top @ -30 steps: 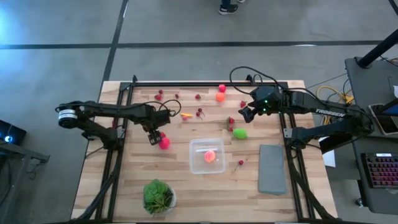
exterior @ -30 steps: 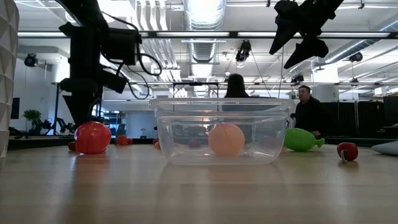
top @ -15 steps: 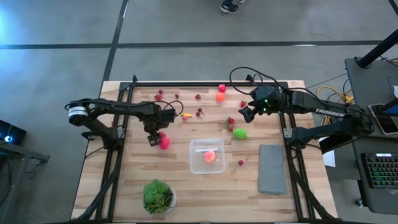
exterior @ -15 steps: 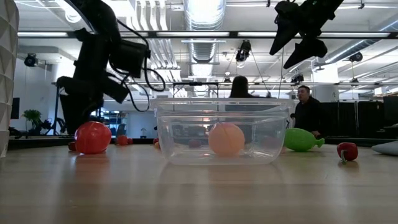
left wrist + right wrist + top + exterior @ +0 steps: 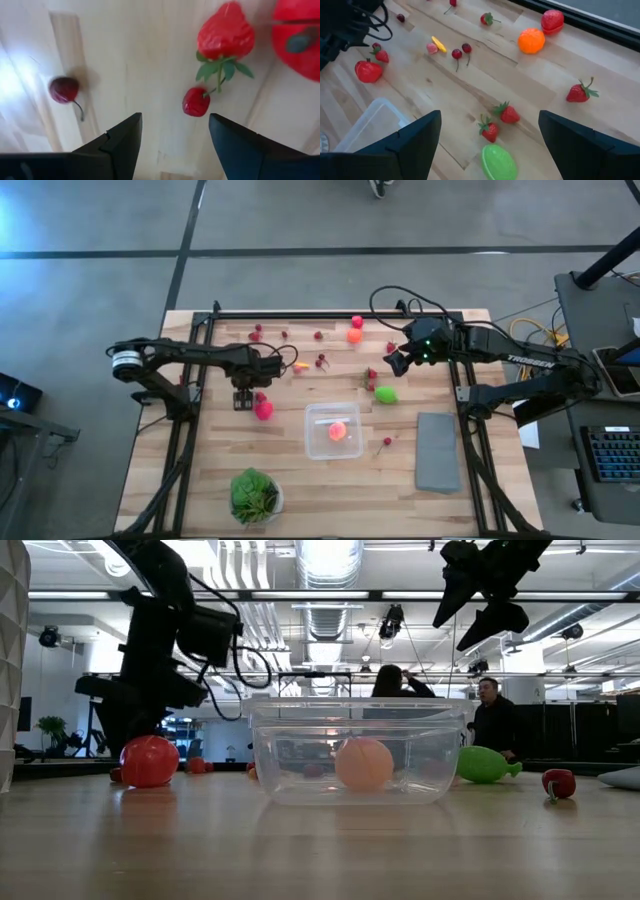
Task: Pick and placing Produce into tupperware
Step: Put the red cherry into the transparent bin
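The left gripper (image 5: 172, 137) is open above the wood. A small red plastic cherry (image 5: 195, 101) lies just ahead of its jaws, touching a red toy strawberry (image 5: 225, 32). The cherry looks light, hard and smooth, so it may roll; taking it across the round body seems best. The clear plastic tupperware (image 5: 333, 430) holds one orange piece. The right gripper (image 5: 487, 135), also open, waits over the strawberries. The big red fruit (image 5: 300, 40) is cut off.

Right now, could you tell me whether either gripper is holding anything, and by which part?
Nothing is held. The left gripper is open over bare wood near a small red cherry; the right gripper is open above the table.
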Tool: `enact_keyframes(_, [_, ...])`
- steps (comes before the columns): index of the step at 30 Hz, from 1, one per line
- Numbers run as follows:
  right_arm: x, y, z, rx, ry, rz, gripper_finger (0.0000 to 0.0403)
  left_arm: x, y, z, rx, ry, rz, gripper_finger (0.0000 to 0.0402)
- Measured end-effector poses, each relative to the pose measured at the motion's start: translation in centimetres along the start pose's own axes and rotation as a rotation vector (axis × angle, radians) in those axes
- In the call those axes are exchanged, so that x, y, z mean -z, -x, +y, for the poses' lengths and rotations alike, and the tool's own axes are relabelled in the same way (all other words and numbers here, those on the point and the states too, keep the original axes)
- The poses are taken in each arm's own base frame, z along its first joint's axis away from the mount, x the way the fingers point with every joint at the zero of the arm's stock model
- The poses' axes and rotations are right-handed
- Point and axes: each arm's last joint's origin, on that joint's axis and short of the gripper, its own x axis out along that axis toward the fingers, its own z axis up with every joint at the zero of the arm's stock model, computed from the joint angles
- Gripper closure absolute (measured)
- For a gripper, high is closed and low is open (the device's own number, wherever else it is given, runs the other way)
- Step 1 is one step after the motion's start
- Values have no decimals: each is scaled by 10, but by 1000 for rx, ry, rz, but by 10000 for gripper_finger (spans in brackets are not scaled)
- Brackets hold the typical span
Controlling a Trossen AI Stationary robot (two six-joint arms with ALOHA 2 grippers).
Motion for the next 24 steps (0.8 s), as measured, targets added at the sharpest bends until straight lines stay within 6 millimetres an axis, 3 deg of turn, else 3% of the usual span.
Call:
enact_keyframes(9, [0, 0, 0, 3, 1, -2, 76, 12, 13, -1, 11, -23, -99, 185])
enact_keyframes(17, [0, 0, 0, 4, 5, -3, 76, 19, -4, -6, 61, -27, -54, 185])
enact_keyframes(24, [0, 0, 0, 4, 33, -3, 76, 15, -4, -6, 52, 36, -101, 185])
